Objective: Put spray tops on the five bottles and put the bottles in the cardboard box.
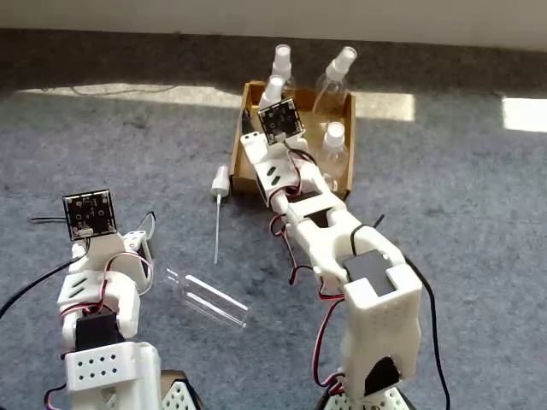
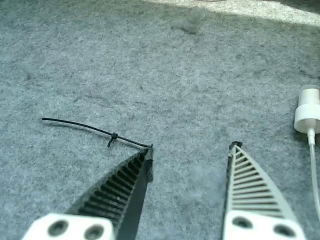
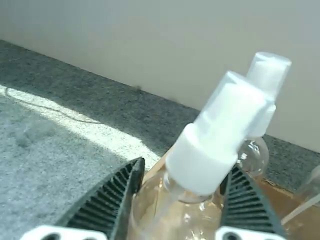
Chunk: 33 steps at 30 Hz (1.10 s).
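The fifth bottle (image 1: 209,299) lies uncapped on the carpet (image 1: 444,213) at lower centre of the high view. Its long axis runs from upper left to lower right, with the neck at the upper-left end. The loose spray top (image 1: 220,182) lies above it, apart from it, with its head toward the top of the frame and its thin tube pointing down toward the bottle. Both lie just right of the left arm, which is probably the nearer one to take them. The left gripper (image 2: 190,147) has its jaws spread wide and holds nothing; the spray top sits off to one side of its tips, not between them. A black cable tie (image 2: 95,131) lies by one tip. The right gripper (image 3: 186,165) is over the cardboard box (image 1: 303,87) at upper centre. Its jaws seem pressed against both sides of a capped bottle (image 3: 215,145), beside three other capped bottles (image 1: 333,141).
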Tool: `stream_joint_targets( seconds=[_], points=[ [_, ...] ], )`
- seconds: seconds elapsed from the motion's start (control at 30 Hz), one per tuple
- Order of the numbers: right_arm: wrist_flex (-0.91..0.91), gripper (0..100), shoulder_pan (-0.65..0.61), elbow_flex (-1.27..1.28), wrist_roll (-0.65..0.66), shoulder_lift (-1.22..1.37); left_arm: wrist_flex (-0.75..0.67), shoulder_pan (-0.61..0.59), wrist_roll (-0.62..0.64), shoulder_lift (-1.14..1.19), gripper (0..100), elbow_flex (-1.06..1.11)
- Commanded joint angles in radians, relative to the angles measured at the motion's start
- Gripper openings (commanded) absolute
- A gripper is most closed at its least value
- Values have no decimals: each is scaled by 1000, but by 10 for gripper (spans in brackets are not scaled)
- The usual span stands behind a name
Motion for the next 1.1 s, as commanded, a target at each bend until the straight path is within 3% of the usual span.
stream_joint_targets(
  seconds=[0.0,0.23,0.43,0.87,1.07],
  points=[
    [7,200,-8,-31,-8,-76,-21,-8,-8,-13,228,-5],
    [7,201,-10,-31,-5,-76,-21,-8,-8,-13,228,-5],
    [7,283,-10,-31,-8,-76,-21,-8,-8,-13,228,-5],
    [10,283,-5,-28,-8,-125,-21,-8,-8,-13,228,-5],
    [116,283,-7,-22,-8,-240,-23,-8,-8,-13,228,-5]
  ],
)
